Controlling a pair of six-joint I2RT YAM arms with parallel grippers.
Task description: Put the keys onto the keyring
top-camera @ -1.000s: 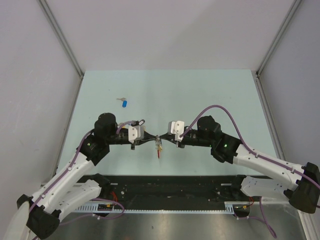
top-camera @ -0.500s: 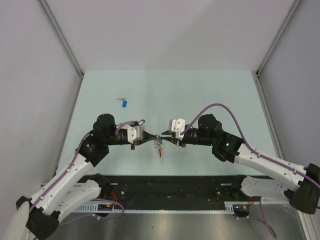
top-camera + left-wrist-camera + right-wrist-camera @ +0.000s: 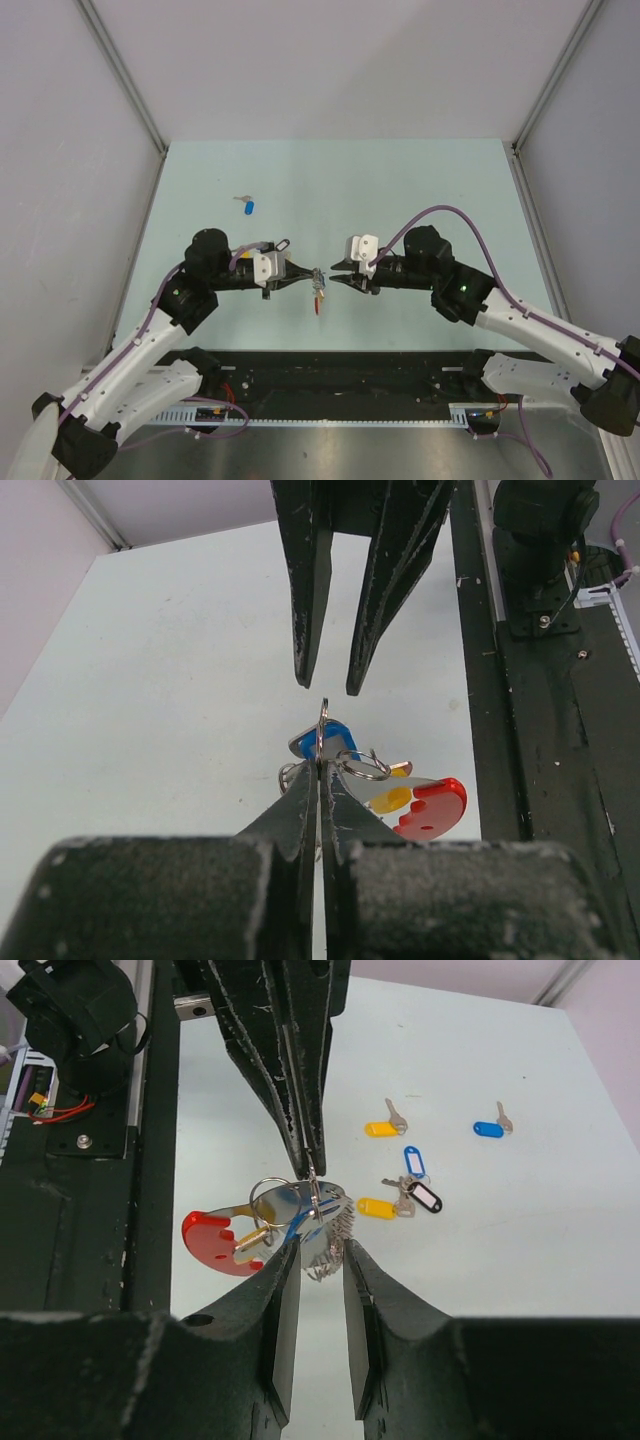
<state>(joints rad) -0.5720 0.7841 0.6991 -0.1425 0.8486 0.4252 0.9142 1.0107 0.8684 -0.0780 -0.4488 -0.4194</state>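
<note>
Keyring, its metal rings carrying tagged keys, hangs above the table between both arms, from a thin wire loop pinched by the fully closed left gripper. Right gripper fingers stand narrowly apart, holding nothing, just beside the bundle. Risk: this 1 slender pinch may slip, dropping the bundle among the loose keys; dangling links may snag the right fingers.
</note>
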